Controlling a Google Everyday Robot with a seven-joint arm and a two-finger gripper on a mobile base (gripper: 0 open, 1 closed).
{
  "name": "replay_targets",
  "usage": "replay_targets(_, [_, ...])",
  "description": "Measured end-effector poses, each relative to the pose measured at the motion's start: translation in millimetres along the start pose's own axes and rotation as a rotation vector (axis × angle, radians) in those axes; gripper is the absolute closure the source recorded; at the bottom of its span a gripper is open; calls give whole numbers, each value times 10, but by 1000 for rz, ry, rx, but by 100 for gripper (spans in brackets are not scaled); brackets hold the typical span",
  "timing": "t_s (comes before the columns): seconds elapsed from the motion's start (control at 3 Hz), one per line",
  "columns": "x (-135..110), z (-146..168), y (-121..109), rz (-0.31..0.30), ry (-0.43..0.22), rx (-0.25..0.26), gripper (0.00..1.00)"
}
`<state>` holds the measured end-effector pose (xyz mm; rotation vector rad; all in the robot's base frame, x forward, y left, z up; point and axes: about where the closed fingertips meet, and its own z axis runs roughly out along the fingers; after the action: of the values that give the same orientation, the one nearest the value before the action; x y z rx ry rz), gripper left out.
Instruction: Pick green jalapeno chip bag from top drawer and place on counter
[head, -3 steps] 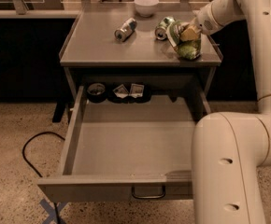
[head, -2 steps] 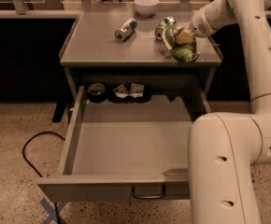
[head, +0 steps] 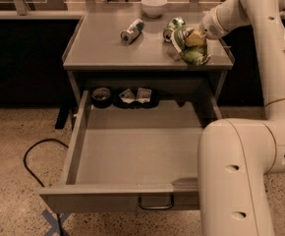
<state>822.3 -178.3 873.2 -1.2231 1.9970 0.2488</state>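
The green jalapeno chip bag (head: 192, 52) lies crumpled on the right part of the counter (head: 108, 50), near its front right corner. My gripper (head: 197, 37) sits right on the bag's upper edge, reaching in from the right on the white arm (head: 241, 6). The top drawer (head: 132, 151) is pulled wide open below the counter, its pull handle (head: 156, 202) at the front. The drawer's right front part is hidden behind my arm's lower link (head: 236, 176).
A green-and-silver drink can (head: 174, 26) lies just left of the bag, a silver can (head: 132, 31) further left, and a white bowl (head: 154, 5) at the back. A dark round object (head: 101, 96) and small packets (head: 135, 96) sit at the drawer's back. A black cable (head: 32, 163) lies on the floor.
The gripper and the bag have barely moved. The drawer has not moved.
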Motion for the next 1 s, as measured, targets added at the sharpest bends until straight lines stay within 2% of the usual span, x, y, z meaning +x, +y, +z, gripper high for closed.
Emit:
replay_targets(0.67, [0, 1, 0, 0, 0, 0, 13])
replay_targets(1.0, [0, 2, 0, 0, 0, 0, 0])
